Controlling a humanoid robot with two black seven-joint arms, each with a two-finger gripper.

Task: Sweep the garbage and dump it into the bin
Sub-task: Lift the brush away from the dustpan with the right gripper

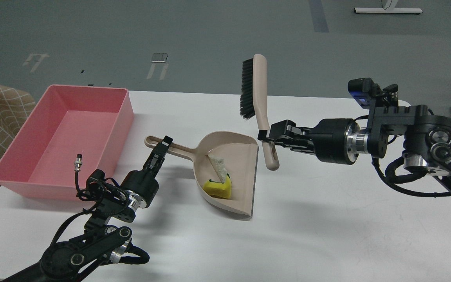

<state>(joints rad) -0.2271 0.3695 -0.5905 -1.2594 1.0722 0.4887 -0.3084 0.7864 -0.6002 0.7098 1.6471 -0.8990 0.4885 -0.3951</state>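
- Right end effector grips the brush upright above the worktop.
- Left end effector clamps the dustpan handle.
- 2 scraps, bread piece and yellow chunk, lie in the dustpan, beside the pink bin.

Smooth pink plastic bin, matt table

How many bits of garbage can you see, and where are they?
2. The white bread piece lies in the beige dustpan, and the yellow sponge chunk sits just below it, touching. Nothing seems hidden elsewhere.
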